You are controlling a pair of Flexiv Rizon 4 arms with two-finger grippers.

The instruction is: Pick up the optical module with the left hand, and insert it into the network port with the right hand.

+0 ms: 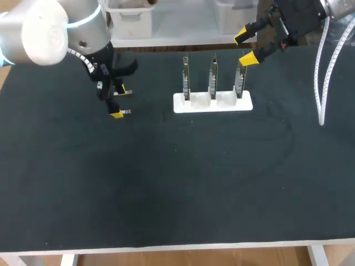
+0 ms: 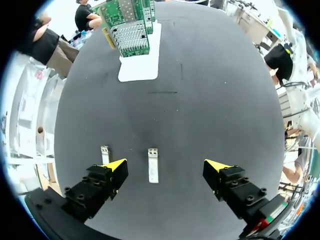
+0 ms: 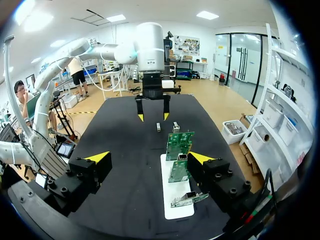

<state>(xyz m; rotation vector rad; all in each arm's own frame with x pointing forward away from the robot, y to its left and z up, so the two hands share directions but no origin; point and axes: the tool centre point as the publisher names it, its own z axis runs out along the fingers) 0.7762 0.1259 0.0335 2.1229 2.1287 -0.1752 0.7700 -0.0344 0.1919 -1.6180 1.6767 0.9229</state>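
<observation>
The optical module is seen lying flat on the bench, under the left hand, which is spread wide. It is judged small, light, hard and smooth, so it is best pinched across its long sides. The right hand is held open near the network cards.

The table is covered by a dark mat, with a pale edge along the near side. Faint curved scuff lines mark the mat right of centre. A white holder rests flat on the mat, toward the far middle.
</observation>
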